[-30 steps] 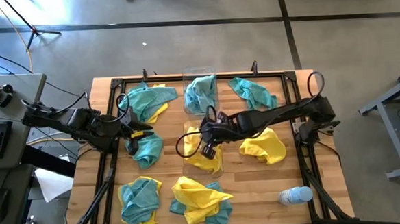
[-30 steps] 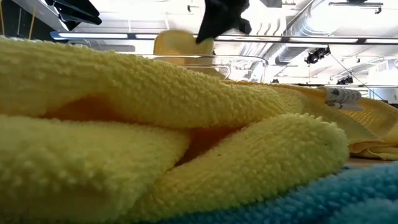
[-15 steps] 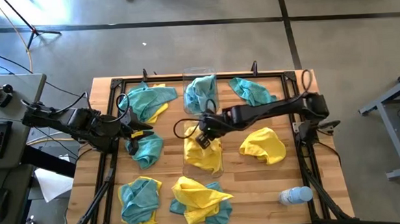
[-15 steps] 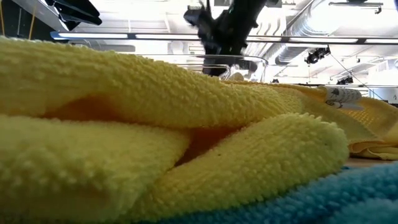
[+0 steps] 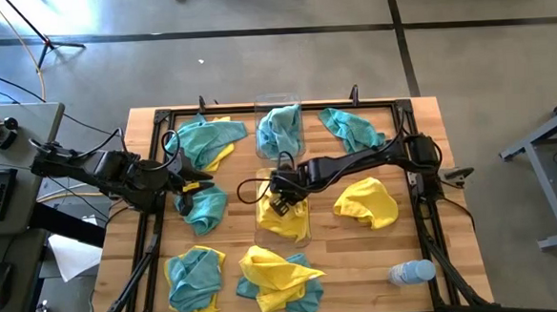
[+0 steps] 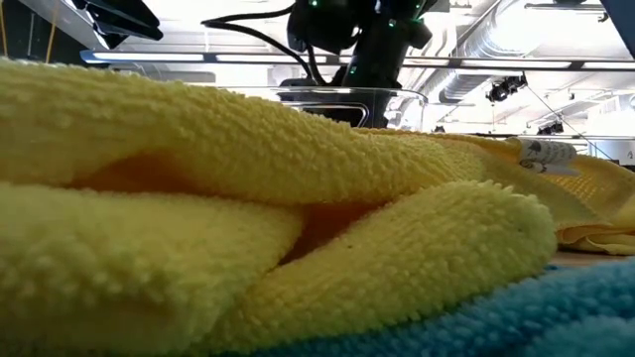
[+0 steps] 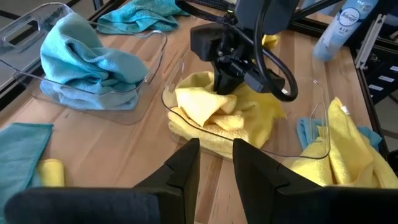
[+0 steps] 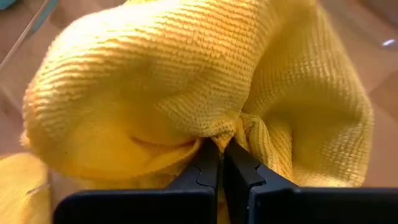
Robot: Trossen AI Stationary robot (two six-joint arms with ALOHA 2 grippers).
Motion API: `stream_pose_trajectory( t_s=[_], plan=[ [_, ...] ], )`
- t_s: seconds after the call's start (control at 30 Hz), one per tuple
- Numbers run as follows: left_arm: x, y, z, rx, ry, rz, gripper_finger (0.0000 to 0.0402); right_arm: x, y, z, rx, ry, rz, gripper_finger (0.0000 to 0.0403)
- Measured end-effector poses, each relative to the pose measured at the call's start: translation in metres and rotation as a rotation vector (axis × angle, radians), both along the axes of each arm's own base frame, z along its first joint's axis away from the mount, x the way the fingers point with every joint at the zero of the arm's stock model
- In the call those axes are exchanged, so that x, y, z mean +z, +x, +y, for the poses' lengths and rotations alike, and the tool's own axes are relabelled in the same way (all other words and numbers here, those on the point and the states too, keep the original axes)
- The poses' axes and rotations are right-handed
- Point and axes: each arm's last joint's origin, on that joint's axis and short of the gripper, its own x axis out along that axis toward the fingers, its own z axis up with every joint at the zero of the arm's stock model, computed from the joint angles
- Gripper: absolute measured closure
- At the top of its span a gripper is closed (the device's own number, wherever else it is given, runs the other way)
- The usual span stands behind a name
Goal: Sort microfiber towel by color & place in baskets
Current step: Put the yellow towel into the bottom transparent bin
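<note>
Right gripper (image 5: pixel 279 206) at frame centre in the high view, down inside the nearer clear basket (image 5: pixel 303 237), jaws pinched together on a fold of a yellow towel (image 8: pixel 186 93). Same grip seen from the left wrist view: dark gripper (image 7: pixel 225 84) pressed into the bunched yellow towel (image 7: pixel 208 112) in its basket (image 7: pixel 314 140).

Just above it in the high view, a second clear basket (image 5: pixel 262 106) with a teal towel (image 5: pixel 279 129) inside.

Left gripper (image 5: pixel 204 187) at centre left of the high view, poised over a teal towel (image 5: pixel 203 209) on the table (image 5: pixel 416 235), fingers (image 7: pixel 180 171) a little apart with nothing between them.

Around the baskets, loose on the table: teal over yellow at upper left (image 5: pixel 206 141), teal at upper right (image 5: pixel 351 128), yellow at right (image 5: pixel 367 201), teal at lower left (image 5: pixel 194 278), yellow on teal at lower centre (image 5: pixel 277 275). Plastic bottle (image 5: pixel 411 272) lying at lower right.
</note>
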Motion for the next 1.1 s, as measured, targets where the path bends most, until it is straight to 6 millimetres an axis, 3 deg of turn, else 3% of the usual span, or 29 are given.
stream_pose_trajectory(
  t_s=[0.33, 0.67, 0.83, 1.1],
  plan=[
    [0.0, 0.0, 0.0, 0.006, 0.005, -0.001, 0.0316, 0.0, 0.0, -0.002, -0.031, -0.058, -0.003, 0.0388],
    [0.0, 0.0, 0.0, 0.01, -0.003, -0.002, 0.0316, 0.002, 0.0, 0.001, -0.007, -0.009, -0.008, 0.0289],
    [0.0, 0.0, 0.0, 0.01, -0.003, -0.001, 0.0316, 0.016, -0.003, 0.002, 0.05, 0.003, -0.04, 0.0258],
    [-0.002, 0.003, -0.001, 0.014, -0.005, 0.011, 0.0316, 0.058, -0.017, 0.001, 0.073, -0.023, -0.146, 0.0254]
  ],
)
